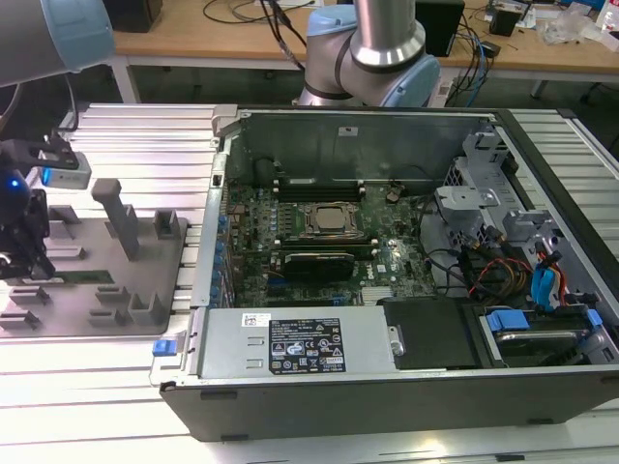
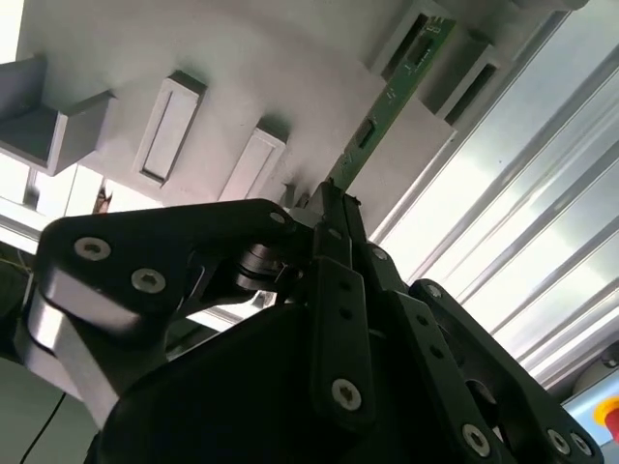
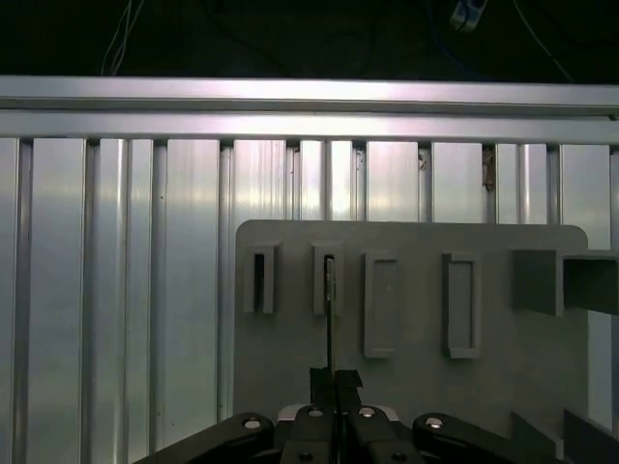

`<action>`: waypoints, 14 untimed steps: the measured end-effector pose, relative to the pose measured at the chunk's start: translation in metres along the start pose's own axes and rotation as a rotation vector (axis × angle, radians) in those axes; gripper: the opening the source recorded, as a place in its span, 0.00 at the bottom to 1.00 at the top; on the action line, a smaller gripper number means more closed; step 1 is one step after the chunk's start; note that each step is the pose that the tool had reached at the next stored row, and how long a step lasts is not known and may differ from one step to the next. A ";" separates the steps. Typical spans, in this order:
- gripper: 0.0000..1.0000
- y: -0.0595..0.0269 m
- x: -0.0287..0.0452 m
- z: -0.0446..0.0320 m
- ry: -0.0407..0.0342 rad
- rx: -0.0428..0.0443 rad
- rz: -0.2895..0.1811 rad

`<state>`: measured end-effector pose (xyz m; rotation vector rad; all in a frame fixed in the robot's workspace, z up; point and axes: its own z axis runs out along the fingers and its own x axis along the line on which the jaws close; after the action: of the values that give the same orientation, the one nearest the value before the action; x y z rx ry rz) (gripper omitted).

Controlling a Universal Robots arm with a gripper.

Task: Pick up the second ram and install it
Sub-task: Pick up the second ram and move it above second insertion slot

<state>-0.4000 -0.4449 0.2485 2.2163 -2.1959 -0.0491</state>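
Fingers [image 2: 334, 253] of my gripper [image 3: 335, 378] are clamped on the second ram [image 2: 390, 95], which I see held on edge above the grey fixture plate [image 1: 106, 324] at the exterior view's left. The open computer case [image 1: 387, 391] sits beside it, toward that view's right.

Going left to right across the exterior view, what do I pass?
Black gripper → long green ram stick → upright grey plastic post → small blue clip → square silver processor inside the open computer case → blue plastic drive latch.
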 end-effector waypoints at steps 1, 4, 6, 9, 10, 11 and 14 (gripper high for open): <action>0.09 0.0001 0.0000 -0.0013 0.0000 0.0000 0.000; 0.09 0.0004 -0.0001 -0.0091 0.0000 0.0000 0.000; 0.09 0.0007 -0.0001 -0.0173 0.0000 0.0000 0.000; 0.09 0.0009 -0.0002 -0.0245 0.0000 0.0000 0.000; 0.09 0.0010 -0.0002 -0.0253 0.0000 -0.0001 0.000; 0.09 0.0010 -0.0002 -0.0260 0.0000 0.0000 0.000; 0.09 0.0012 -0.0002 -0.0309 0.0000 0.0000 0.000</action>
<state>-0.4000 -0.4449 0.2795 2.2162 -2.1959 -0.0491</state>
